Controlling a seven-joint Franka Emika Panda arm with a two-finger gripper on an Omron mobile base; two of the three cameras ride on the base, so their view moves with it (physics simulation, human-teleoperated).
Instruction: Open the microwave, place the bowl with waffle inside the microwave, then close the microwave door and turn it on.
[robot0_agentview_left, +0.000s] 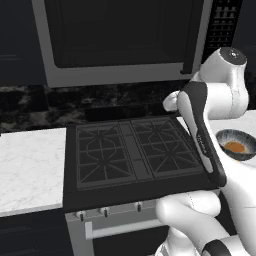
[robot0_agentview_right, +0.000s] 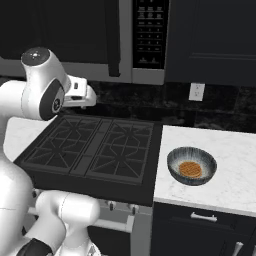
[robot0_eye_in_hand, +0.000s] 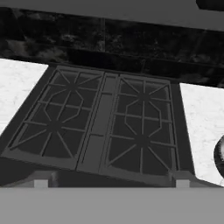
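Fingers (robot0_eye_in_hand: 109, 183) spread, empty, over stove (robot0_eye_in_hand: 105, 127) | bowl (robot0_agentview_right: 192, 166) with waffle (robot0_agentview_right: 190, 169) on worktop (robot0_agentview_right: 225, 165), right of fingers | likely rigid, light, breakable; take by rim | microwave door (robot0_agentview_left: 122, 35) shut above.

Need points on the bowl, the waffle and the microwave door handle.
bowl (robot0_agentview_right: 172, 167): right base view, on its left outer wall, streaked grey-blue.
waffle (robot0_agentview_right: 190, 169): right base view, middle of the orange-brown piece inside the bowl.
microwave door handle (robot0_agentview_right: 113, 45): right base view, mid-length of the vertical dark bar.
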